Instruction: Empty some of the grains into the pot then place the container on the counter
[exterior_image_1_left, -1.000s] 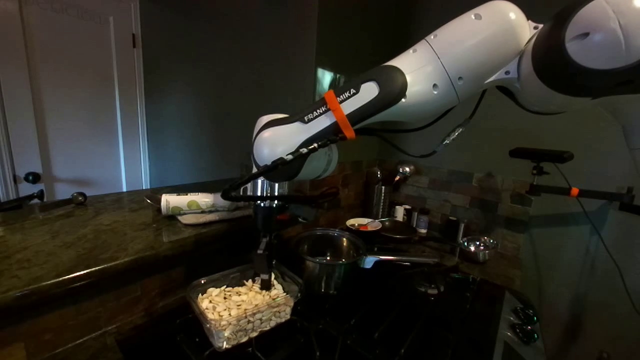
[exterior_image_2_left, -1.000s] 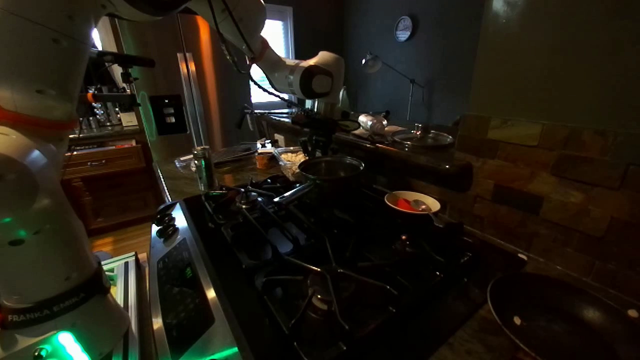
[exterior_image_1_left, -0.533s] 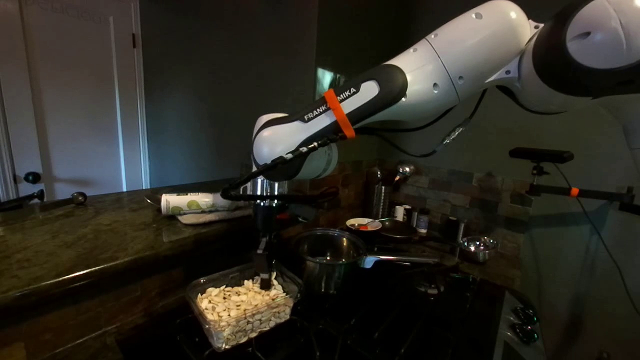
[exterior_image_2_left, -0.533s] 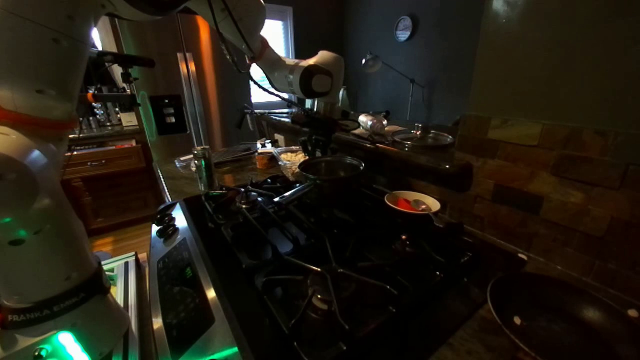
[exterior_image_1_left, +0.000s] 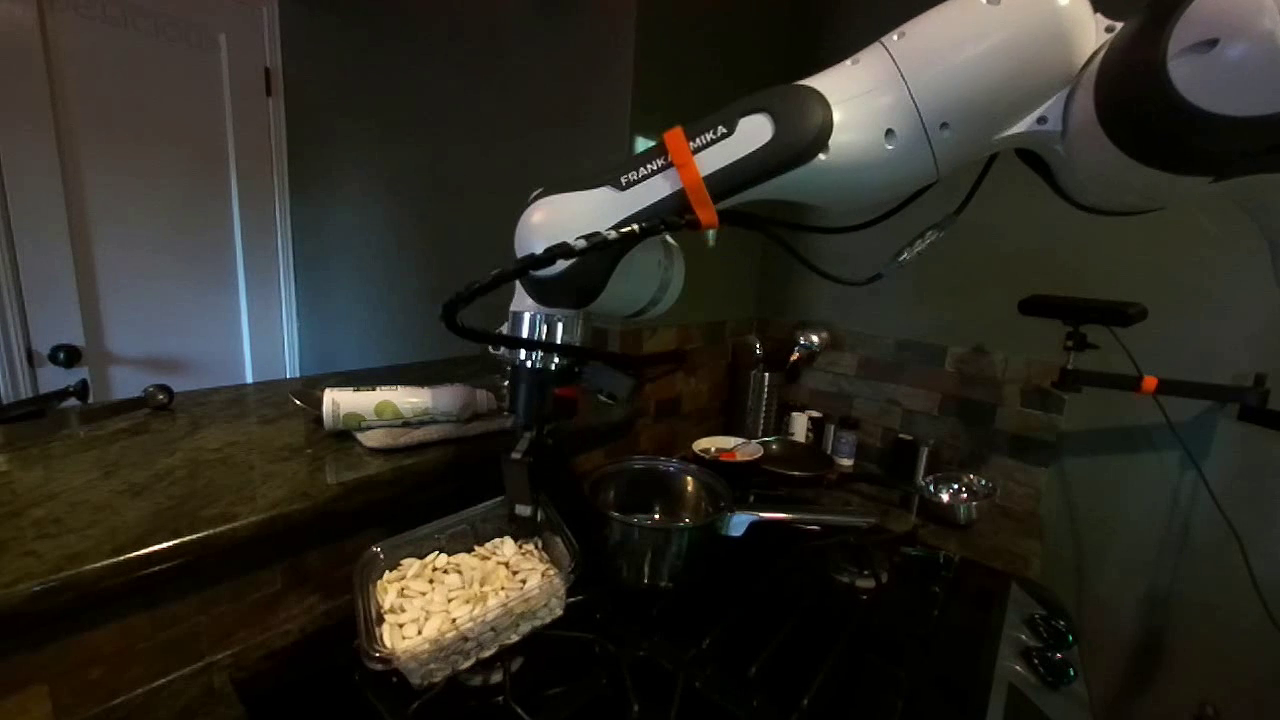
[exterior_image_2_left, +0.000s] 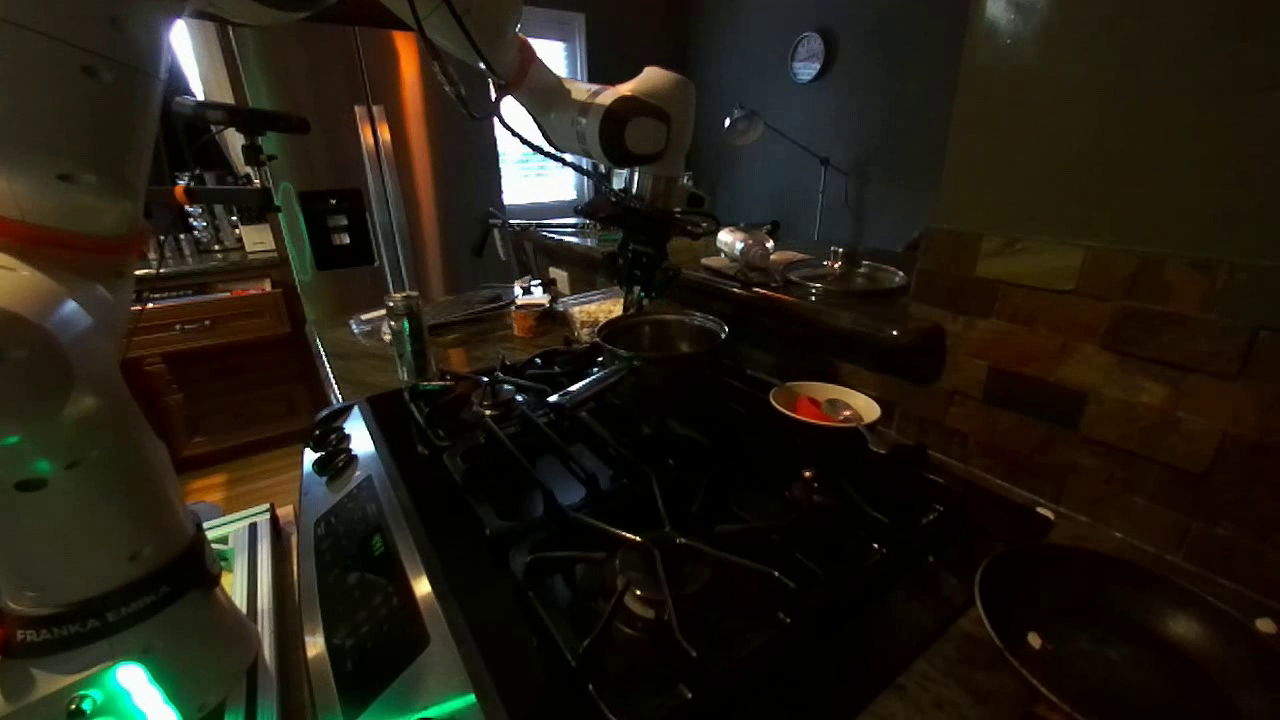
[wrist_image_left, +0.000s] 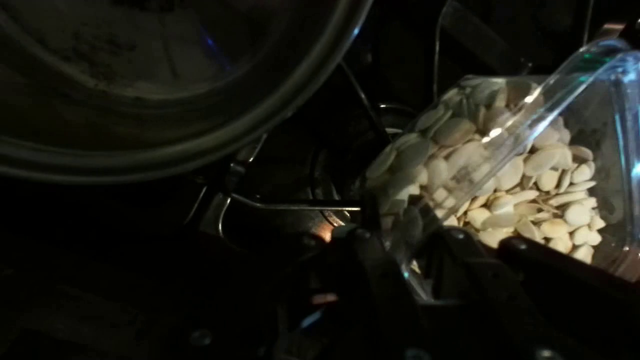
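My gripper (exterior_image_1_left: 521, 500) is shut on the far wall of the clear container (exterior_image_1_left: 440, 538), close to its corner beside the pot. In the wrist view the thin plastic wall passes between the two fingertips of the gripper (wrist_image_left: 396, 207). Pale grains (exterior_image_1_left: 460, 590) heap inside the container, which hangs a little tilted, seemingly just above the stovetop. The steel pot (exterior_image_1_left: 655, 555) stands right beside it, handle pointing away. From the wrist, part of the pot's (wrist_image_left: 150, 165) bare floor shows. The dark stone counter (exterior_image_1_left: 180, 480) runs behind, higher than the stovetop.
A printed can (exterior_image_1_left: 405, 405) lies on a folded cloth on the raised counter, with a glass lid (exterior_image_2_left: 845, 277) farther along. A white bowl (exterior_image_2_left: 790, 400) with a spoon, burner grates (exterior_image_2_left: 665, 535) and a dark pan (exterior_image_2_left: 1120, 630) spread across the stove area.
During the last half second my arm and gripper have risen. The container has come up with them, shifting slightly left in an exterior view and tilting. The pot has stayed put.
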